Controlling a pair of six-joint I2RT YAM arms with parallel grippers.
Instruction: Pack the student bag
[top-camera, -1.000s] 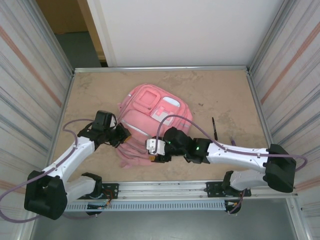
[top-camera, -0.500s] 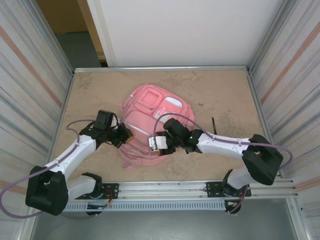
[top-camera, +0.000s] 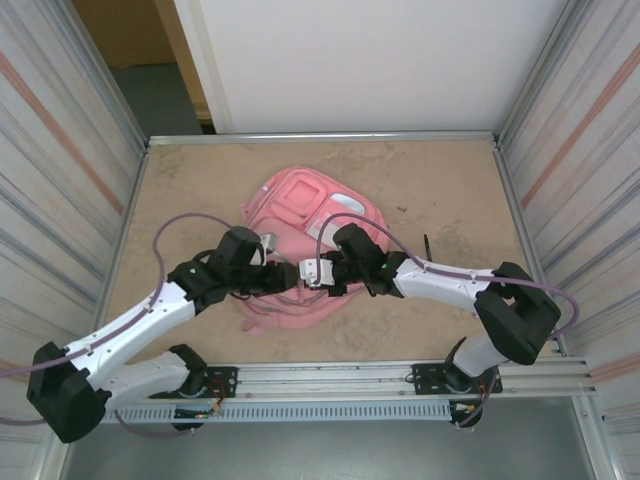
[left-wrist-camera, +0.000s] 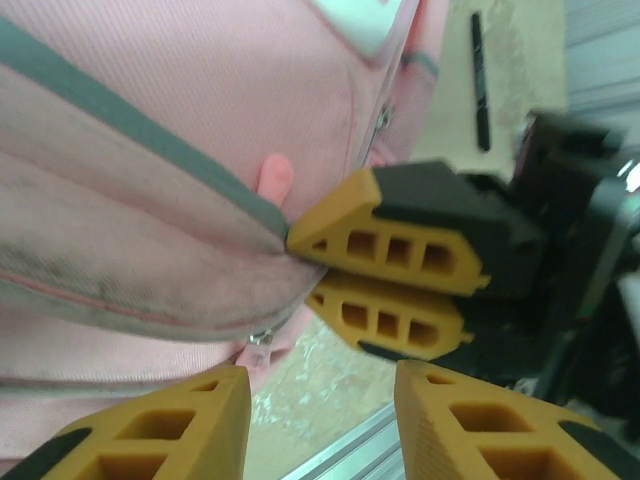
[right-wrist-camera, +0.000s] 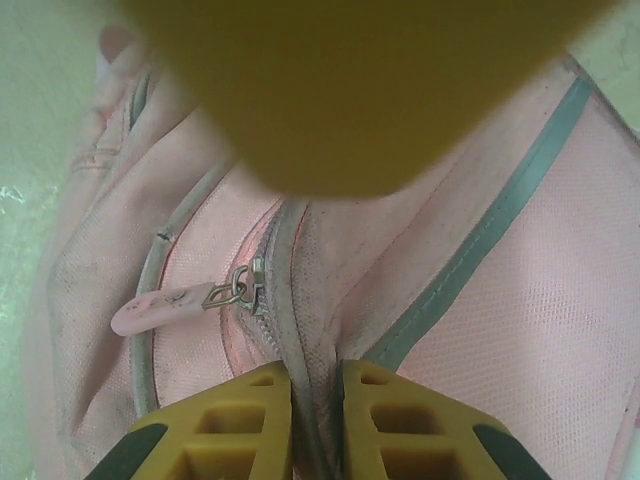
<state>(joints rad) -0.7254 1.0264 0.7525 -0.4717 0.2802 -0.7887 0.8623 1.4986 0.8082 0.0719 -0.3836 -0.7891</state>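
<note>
Right wrist: the right hand (right-wrist-camera: 317, 385) pinches the zip seam (right-wrist-camera: 283, 300) of the student bag (right-wrist-camera: 480, 330), which lies mid worktop (top-camera: 450, 190). The left hand (left-wrist-camera: 318, 400) hovers part-open beside it. Opening the compartment seems underway; next calls for catching the zipper pull (right-wrist-camera: 160, 305).

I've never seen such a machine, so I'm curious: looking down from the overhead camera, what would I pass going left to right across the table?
Left gripper → right gripper, pinching the pink backpack → black pen.

Top camera looks down from high over the student bag (top-camera: 296, 200) — both wrist cameras sit close, sharing its grey-trimmed seam (right-wrist-camera: 284, 300).
</note>
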